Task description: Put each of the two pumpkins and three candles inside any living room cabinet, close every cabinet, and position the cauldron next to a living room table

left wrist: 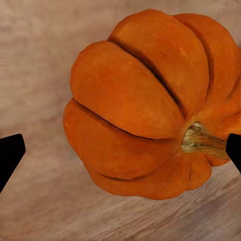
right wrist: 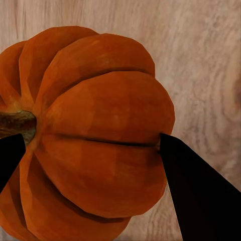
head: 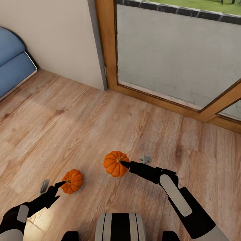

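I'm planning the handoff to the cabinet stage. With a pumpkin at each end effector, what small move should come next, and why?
Probably turn the base to find the cabinet. The left end effector grips one pumpkin and the right end effector the other pumpkin, both seemingly lifted above the wooden floor.

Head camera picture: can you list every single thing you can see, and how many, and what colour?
pumpkins: two, bright orange with short stems; one at the left gripper, one at the right gripper, both above the floor.
floor: one, light brown wood planks, under everything.
wall: one, cream, at the back left.
glass door: one, brown wood frame, grey paving and green grass outside.
blue cushion: one, blue, far left by the wall.
left gripper: one, black, a fingertip at its pumpkin's stem.
right gripper: one, black, a fingertip against its pumpkin.
robot trunk: one, grey and black, bottom middle.
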